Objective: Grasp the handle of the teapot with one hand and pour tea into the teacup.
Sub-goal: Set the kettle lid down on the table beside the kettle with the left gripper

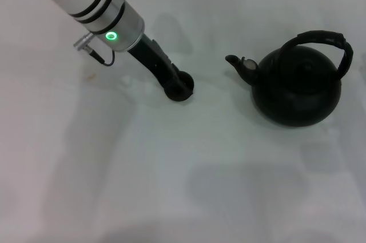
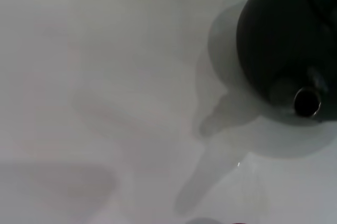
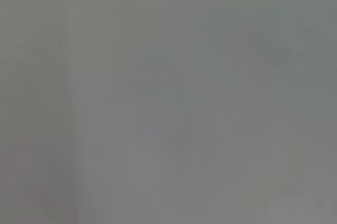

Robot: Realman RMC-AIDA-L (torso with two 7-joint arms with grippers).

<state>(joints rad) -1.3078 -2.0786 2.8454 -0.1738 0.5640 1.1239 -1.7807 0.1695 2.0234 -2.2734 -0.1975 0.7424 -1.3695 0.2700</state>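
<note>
The teapot (image 1: 297, 86) is a large round matte-black pot standing on the white table at the right, apart from both arms. Its thick arched handle (image 1: 327, 40) stands over its top. Its short spout (image 1: 235, 60) points left toward the teacup (image 1: 184, 92), a tiny dark round cup at the table's middle. My left gripper (image 1: 175, 84) reaches down from the upper left and its black tip is at the teacup, touching or overlapping it. The left wrist view shows the teapot (image 2: 287, 34) and its spout opening (image 2: 307, 101). No tea shows. My right gripper is out of view.
The white table (image 1: 171, 186) spreads around both objects. My left arm's silver wrist with a green light (image 1: 111, 36) slants over the table's upper left. The right wrist view shows only a plain grey surface.
</note>
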